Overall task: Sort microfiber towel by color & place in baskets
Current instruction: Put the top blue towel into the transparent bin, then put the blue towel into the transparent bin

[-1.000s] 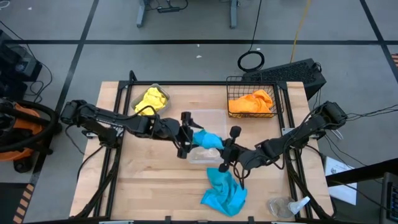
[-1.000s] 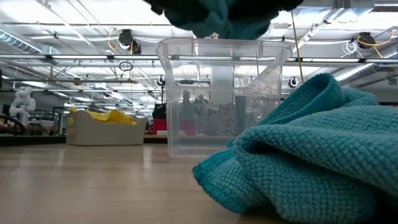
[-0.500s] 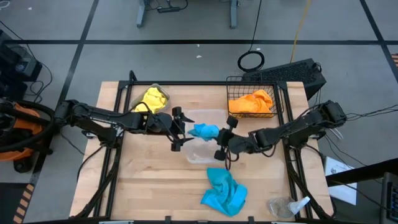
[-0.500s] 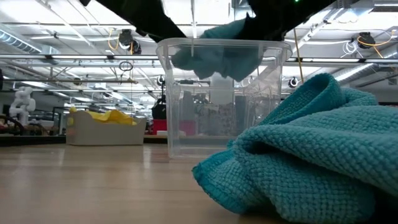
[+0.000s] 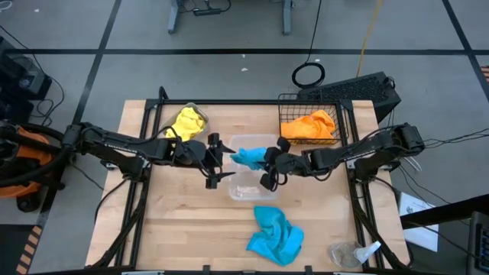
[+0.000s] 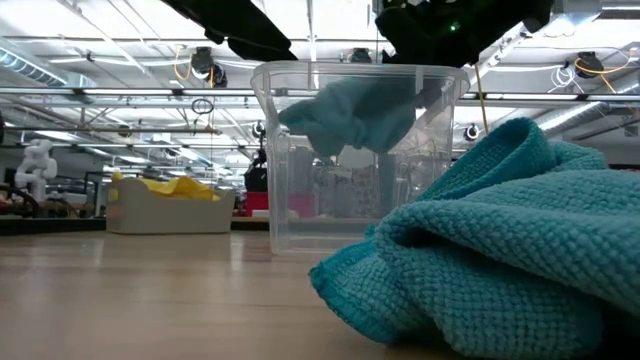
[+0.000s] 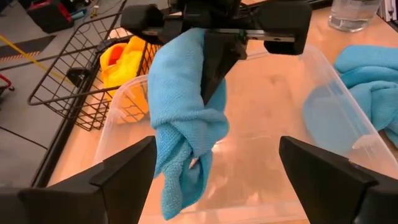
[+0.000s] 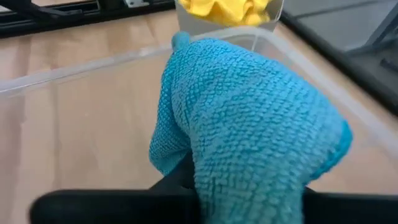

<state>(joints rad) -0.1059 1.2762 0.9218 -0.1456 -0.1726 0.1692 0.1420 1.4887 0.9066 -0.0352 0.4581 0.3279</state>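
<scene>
My right gripper is shut on a sky blue towel over the clear plastic tub. The towel also shows in the left wrist view and the low view. My left gripper is open and empty just left of the tub, its fingers facing the towel. A second blue towel lies crumpled on the table near the front edge. Yellow towels lie in the grey bin. Orange towels lie in the black wire basket. My right gripper pinches the bunched upper part of the blue towel between its two fingers, several layers together. The fingers come from the table's right side, slanting down. The towel hangs below them inside the tub's walls, its lower end clear of the tub's floor.
A clear plastic bottle with a whitish nozzle lies at the front right corner. The grey bin stands far left, the wire basket far right, the tub between them. Bare wood lies at the front left.
My right gripper has carried the blue towel from the tub's near right side toward the far edge, over the tub, and the towel now hangs lower, inside the tub's walls. My left gripper has drawn back toward the table's left edge, away from the towel.
</scene>
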